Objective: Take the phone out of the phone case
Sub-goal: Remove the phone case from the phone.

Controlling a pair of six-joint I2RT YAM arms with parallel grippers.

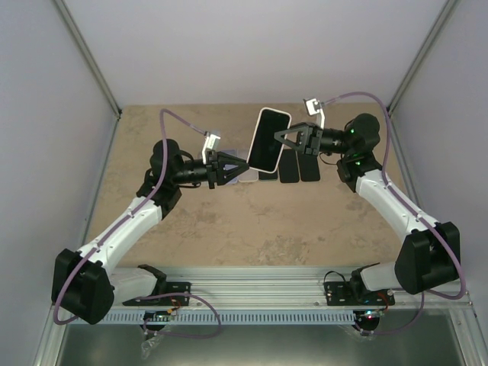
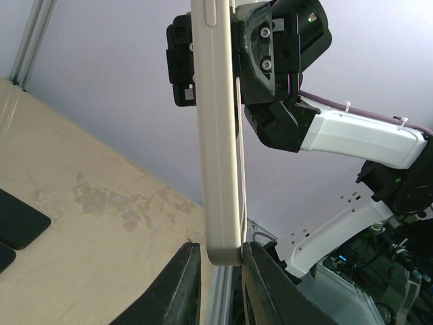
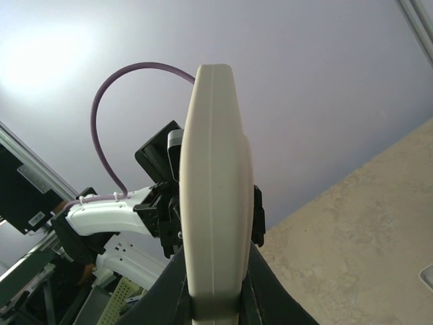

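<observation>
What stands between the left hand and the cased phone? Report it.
Nothing visible. The left hand straddles one end of the phone case in mid-air; the right hand clamps a long side. Dark slabs lie on the table below, out of the way.

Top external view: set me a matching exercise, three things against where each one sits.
1. cream rounded phone case
2. three black flat rectangular slabs
3. purple cable on the right arm

A. lying on the beige stone-look table
B. arching above its own arm
C. held aloft between left hand and right hand

Pairs: 1-C, 2-A, 3-B.
</observation>
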